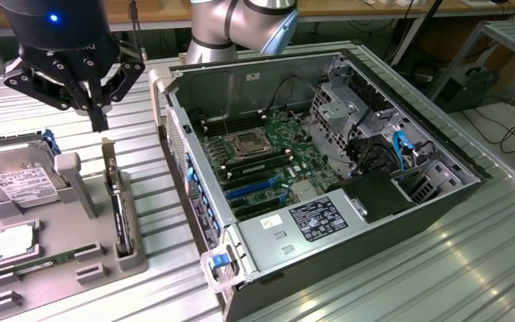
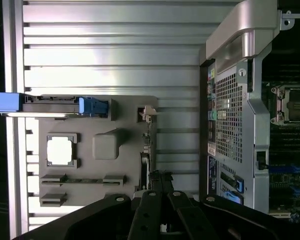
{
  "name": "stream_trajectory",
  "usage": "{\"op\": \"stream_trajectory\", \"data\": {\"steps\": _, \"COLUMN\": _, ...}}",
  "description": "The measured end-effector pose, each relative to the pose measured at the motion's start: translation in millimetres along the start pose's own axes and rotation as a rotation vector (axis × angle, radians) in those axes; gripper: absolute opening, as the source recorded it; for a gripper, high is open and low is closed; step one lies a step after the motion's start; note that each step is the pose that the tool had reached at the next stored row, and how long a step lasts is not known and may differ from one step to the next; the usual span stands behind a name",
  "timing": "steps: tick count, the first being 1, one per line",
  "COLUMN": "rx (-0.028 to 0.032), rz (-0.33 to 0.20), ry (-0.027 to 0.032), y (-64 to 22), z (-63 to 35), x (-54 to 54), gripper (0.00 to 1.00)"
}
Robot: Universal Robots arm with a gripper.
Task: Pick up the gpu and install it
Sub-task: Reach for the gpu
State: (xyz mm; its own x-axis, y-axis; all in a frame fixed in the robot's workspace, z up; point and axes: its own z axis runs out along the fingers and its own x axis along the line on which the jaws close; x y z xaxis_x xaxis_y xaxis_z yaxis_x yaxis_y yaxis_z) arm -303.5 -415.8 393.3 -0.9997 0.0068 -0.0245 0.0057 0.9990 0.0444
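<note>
Where it stands edge-on, the gpu (image 1: 117,208) looks dark and narrow — silver-bracketed.

Open computer case (image 1: 231,84) beside a gray holder (image 1: 72,228) with hard drive (image 1: 21,178) and, perhaps, a processor (image 1: 16,243)

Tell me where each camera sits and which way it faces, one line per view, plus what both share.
Exterior view: off the arm, raised, looking down on the slatted table, open computer case and grey holder; the arm and shut pincer show.
Wrist view: on the wrist, looking down past the pincer at the holder and gpu.
Shared: pincer, holder, gpu, case.
</note>
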Motion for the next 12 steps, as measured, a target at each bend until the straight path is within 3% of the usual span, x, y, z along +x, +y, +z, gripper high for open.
{"op": "stream_trajectory", "data": {"steps": 12, "rx": -0.0002, "rz": -0.008, "ry": 0.0004, "y": -3.0, "z": -0.6, "x": 18.0, "gripper": 0.11}}
